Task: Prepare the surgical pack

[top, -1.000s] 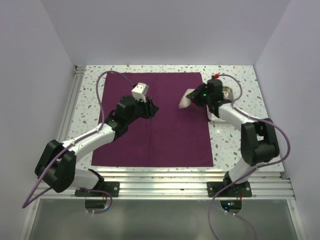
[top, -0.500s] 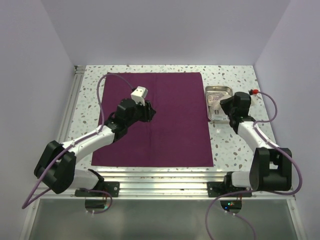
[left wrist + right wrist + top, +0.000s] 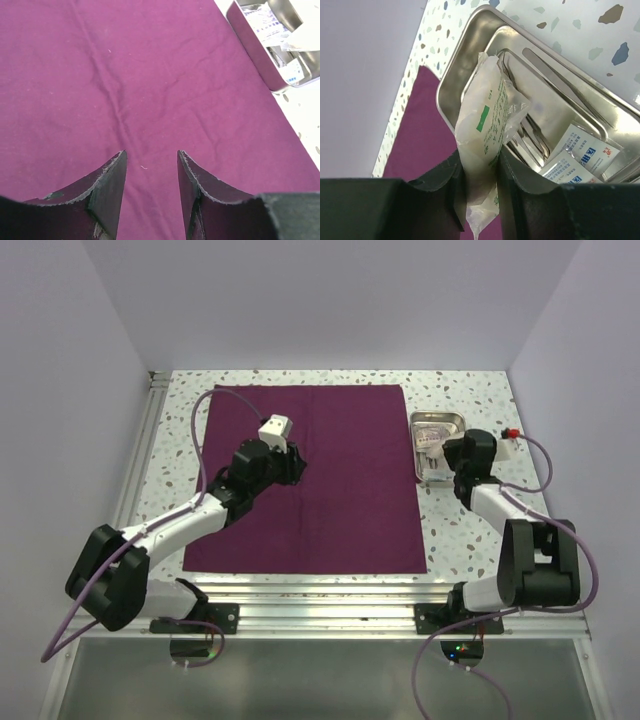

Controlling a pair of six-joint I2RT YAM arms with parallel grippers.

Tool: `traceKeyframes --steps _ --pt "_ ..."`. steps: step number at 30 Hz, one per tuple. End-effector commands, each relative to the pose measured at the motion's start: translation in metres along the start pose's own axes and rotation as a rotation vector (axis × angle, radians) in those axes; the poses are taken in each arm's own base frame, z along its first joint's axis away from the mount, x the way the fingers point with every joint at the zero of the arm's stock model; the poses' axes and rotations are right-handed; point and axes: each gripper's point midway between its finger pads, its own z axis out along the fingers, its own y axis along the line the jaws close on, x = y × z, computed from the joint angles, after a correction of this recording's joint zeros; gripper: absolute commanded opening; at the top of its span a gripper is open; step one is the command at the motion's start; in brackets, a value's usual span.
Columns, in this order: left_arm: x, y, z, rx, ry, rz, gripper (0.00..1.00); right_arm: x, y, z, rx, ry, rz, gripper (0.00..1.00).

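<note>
The surgical pack's plum-maroon drape (image 3: 330, 490) lies spread flat as a large square on the speckled table; it also fills the left wrist view (image 3: 150, 75). My left gripper (image 3: 297, 462) (image 3: 150, 160) hovers open over the drape's left half, nothing between its fingers. My right gripper (image 3: 437, 452) (image 3: 480, 165) is shut on a white plastic pouch (image 3: 487, 115) with green print. It holds the pouch upright above the steel tray (image 3: 440, 415) (image 3: 450, 85). A strip of drape (image 3: 415, 135) shows beside that tray.
The tray (image 3: 250, 45) sits just off the drape's right edge and holds steel instruments (image 3: 535, 135) and white sachets with blue print (image 3: 585, 155). A red-tipped cable fitting (image 3: 513, 431) sits on my right wrist. An aluminium rail (image 3: 320, 590) runs along the near edge; walls enclose three sides.
My right arm has swung right, carrying the pouch from above the drape's upper right part to over the tray. My left gripper has drifted slightly left and stays open.
</note>
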Motion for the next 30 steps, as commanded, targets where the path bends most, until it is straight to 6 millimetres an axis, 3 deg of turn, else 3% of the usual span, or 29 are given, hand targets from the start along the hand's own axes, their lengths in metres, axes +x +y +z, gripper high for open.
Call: traceKeyframes --steps 1,4,10,13,14,16,18,19,20,24,26,27,29,30 --pt "-0.015 0.005 -0.005 -0.034 -0.05 0.034 0.49 -0.014 0.01 0.006 -0.043 -0.08 0.07 0.31" --pt "-0.023 0.023 -0.009 -0.118 -0.067 0.021 0.49 -0.017 0.02 0.004 -0.068 -0.081 0.06 0.48" --pt "-0.03 0.037 -0.018 -0.15 -0.096 -0.038 0.49 -0.031 0.0 -0.02 0.017 -0.137 0.059 0.77" --pt "-0.029 0.038 -0.02 -0.156 -0.099 -0.046 0.49 -0.042 -0.008 -0.037 0.042 -0.173 0.047 0.79" --pt "-0.029 0.04 -0.021 -0.164 -0.102 -0.053 0.49 -0.053 -0.008 -0.052 0.049 -0.203 0.016 0.79" --pt "-0.029 0.04 -0.02 -0.164 -0.102 -0.054 0.49 -0.055 -0.011 -0.054 0.067 -0.204 -0.006 0.78" --pt "-0.028 0.04 -0.02 -0.163 -0.104 -0.058 0.49 -0.062 0.0 -0.059 0.058 -0.203 -0.068 0.77" --pt "-0.027 0.04 -0.019 -0.162 -0.102 -0.059 0.49 -0.061 -0.001 -0.058 0.069 -0.186 -0.099 0.77" --pt "-0.024 0.04 -0.019 -0.161 -0.097 -0.058 0.49 -0.067 0.012 -0.059 0.048 -0.192 -0.118 0.76" --pt "-0.021 0.045 -0.022 -0.173 -0.115 -0.05 0.49 -0.054 0.013 -0.048 0.066 -0.078 -0.359 0.75" --pt "-0.015 0.048 -0.025 -0.178 -0.117 -0.041 0.49 -0.057 0.021 -0.045 0.051 -0.058 -0.466 0.7" --pt "-0.015 0.049 -0.026 -0.18 -0.123 -0.043 0.49 -0.052 0.011 -0.039 0.092 -0.02 -0.499 0.69" --pt "-0.01 0.049 -0.027 -0.173 -0.131 -0.046 0.49 -0.052 0.02 -0.034 0.078 0.019 -0.545 0.67" --pt "-0.007 0.046 -0.026 -0.156 -0.129 -0.047 0.49 -0.042 0.005 -0.022 0.131 0.082 -0.566 0.67"
